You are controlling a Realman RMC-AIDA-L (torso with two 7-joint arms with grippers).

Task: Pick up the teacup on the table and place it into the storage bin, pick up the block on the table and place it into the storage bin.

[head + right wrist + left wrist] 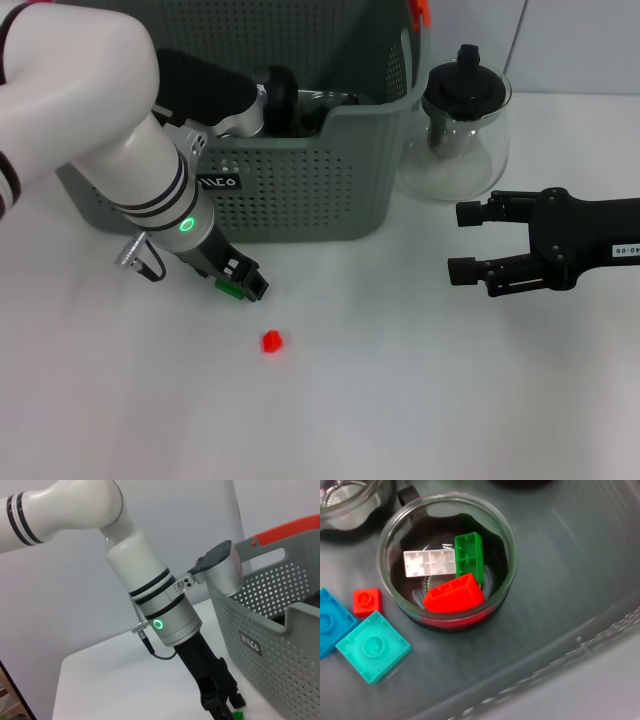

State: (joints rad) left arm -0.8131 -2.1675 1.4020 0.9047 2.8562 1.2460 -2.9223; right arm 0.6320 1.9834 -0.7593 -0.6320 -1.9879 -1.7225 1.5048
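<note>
Step in hand: judged to be the block pick, since the teacup (447,562) already sits on the floor of the storage bin (300,190), with white, green and red bricks inside it and loose blue and red bricks beside it.
Left hand: the left hand (243,287) is down at the table (400,400), just in front of the bin's front wall, with a green block (228,290) right at its tip. Whether it is clamped on that block or apart cannot be told.
Red block: a small red block (272,341) lies alone on the table, near the left hand at about 5 o'clock from it.
Right hand: the right hand (462,241) hovers well apart at 3 o'clock, spread apart and holding nothing, below the glass teapot (465,120).
Doing it well: confirm a square grip on the green block before lifting. Rise straight up until it clears the bin's rim, then carry towards 12 o'clock.
Release: let go low over bare bin floor, away from the cup.
Risk: a small block may twist out of a skewed grip, and the wrist camera sits close to the bin wall.
</note>
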